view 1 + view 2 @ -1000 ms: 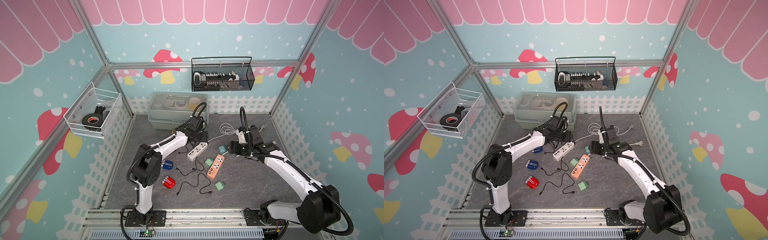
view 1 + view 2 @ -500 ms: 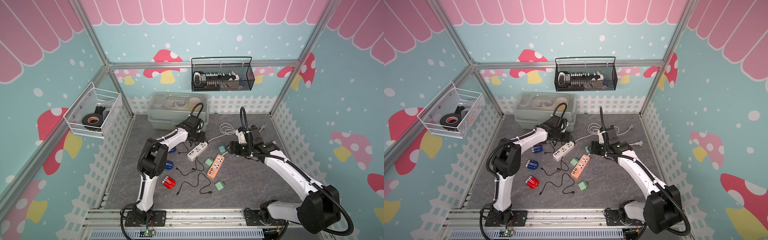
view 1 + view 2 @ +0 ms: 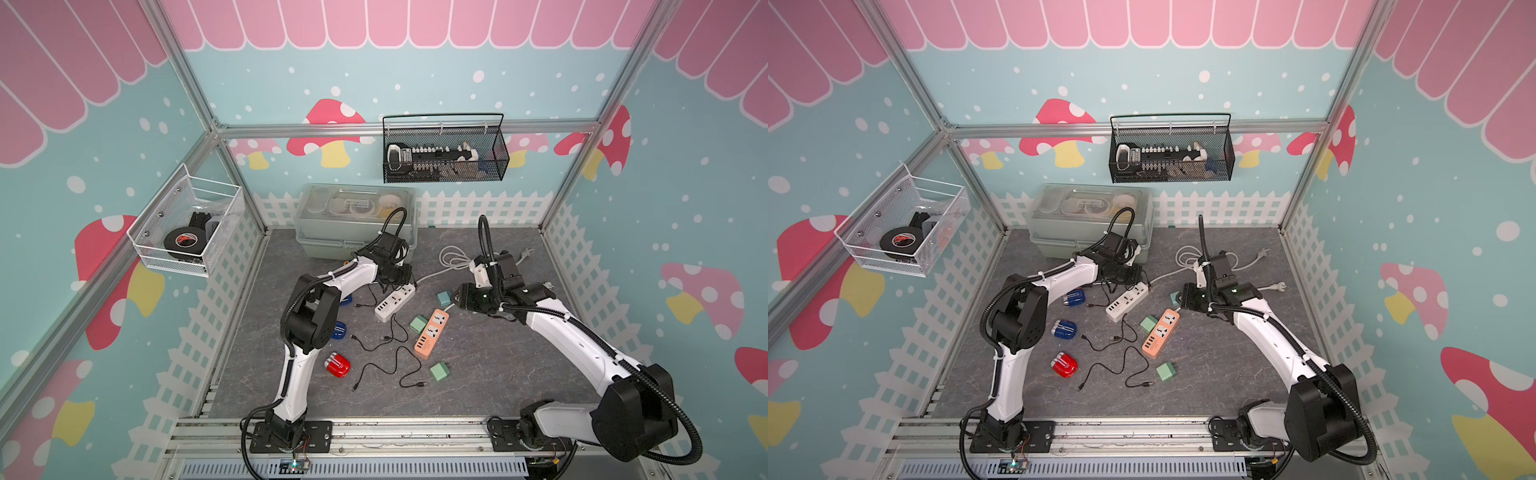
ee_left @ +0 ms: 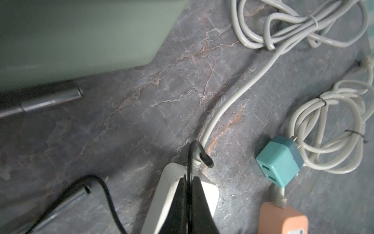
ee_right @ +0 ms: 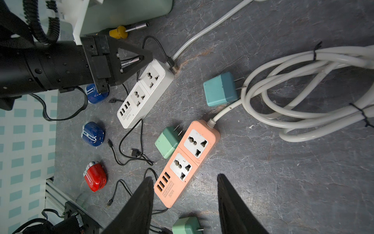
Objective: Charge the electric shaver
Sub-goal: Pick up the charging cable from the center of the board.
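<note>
Left fingers [image 4: 181, 204] pinch the thin black charging cable [image 4: 189, 162] near its plug [image 4: 206, 160]; right fingers [image 5: 139, 204] hang apart. Limp, light, slippery: I'd grip close by the stiff plug.

Both top views look steeply down from high at the front onto the whole grey table [image 3: 478, 374], from well back. The left wrist camera sits very near the table, facing the corded end of the white power strip [image 4: 210, 194], apparently tilted toward the back, though that edge is blurred. The right wrist camera hangs higher over the orange power strip [image 5: 170, 194] and shares the white power strip, the black cable [image 4: 206, 160] and the teal adapter [image 4: 277, 162].
</note>
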